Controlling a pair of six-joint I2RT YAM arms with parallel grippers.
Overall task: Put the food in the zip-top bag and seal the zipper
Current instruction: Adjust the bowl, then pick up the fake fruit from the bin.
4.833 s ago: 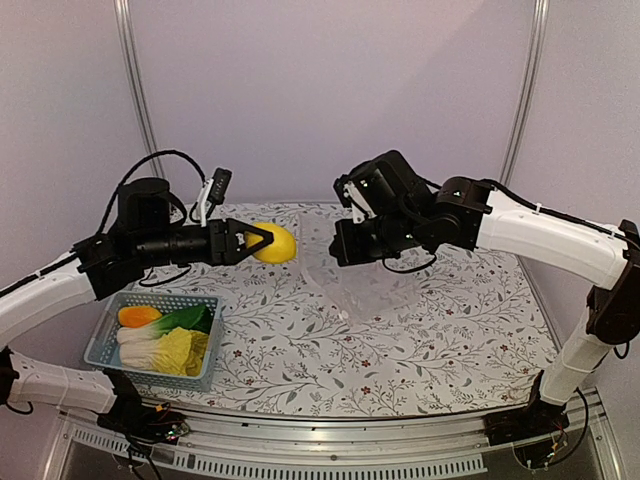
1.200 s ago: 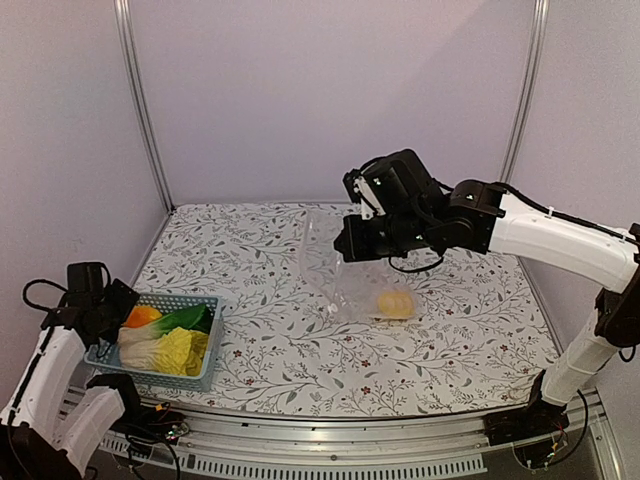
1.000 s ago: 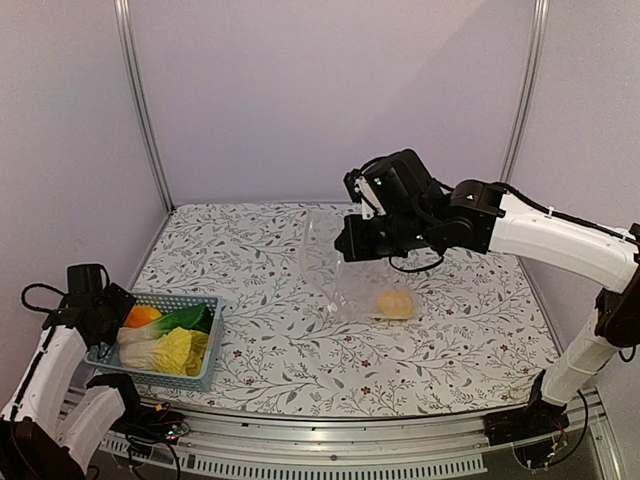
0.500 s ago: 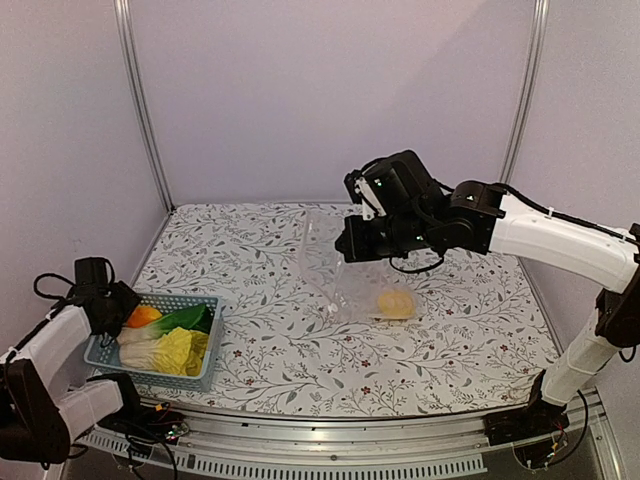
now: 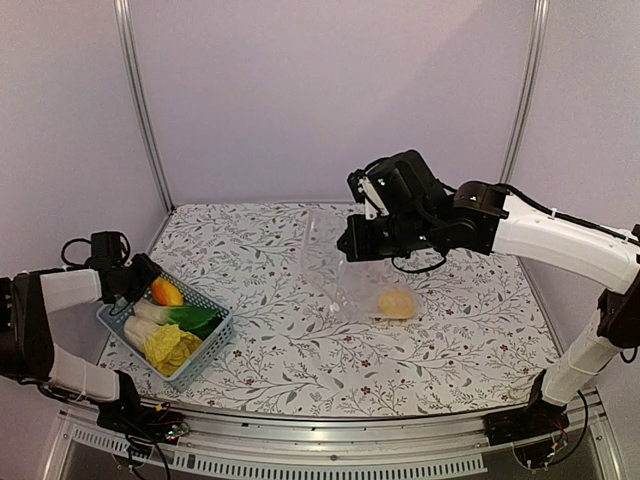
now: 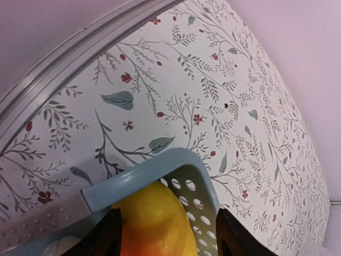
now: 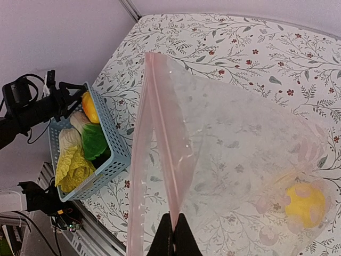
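My right gripper [image 5: 362, 243] [image 7: 175, 228] is shut on the edge of the clear zip-top bag [image 5: 345, 270] [image 7: 234, 128] and holds it up over the table. The bag's pinkish zipper [image 7: 160, 122] runs along the mouth, which gapes to the left. A round yellow fruit [image 5: 396, 303] [image 7: 305, 205] lies inside the bag. My left gripper [image 5: 140, 281] [image 6: 168, 234] straddles the orange fruit [image 5: 165, 292] [image 6: 152, 218] and the basket's corner wall. Its jaws stand apart. The bok choy [image 5: 195, 318] and the napa cabbage [image 5: 168, 346] lie in the basket.
The light-blue slotted basket [image 5: 210, 355] [image 6: 144, 170] sits turned at an angle near the table's left front. A metal rail [image 6: 69, 61] borders the table's left edge, close to my left gripper. Walls and corner posts close the back and sides.
My left gripper has reached into the basket's far corner around the orange fruit and its jaws have stayed about as wide. The basket has swung round. The right gripper and the bag have stayed put.
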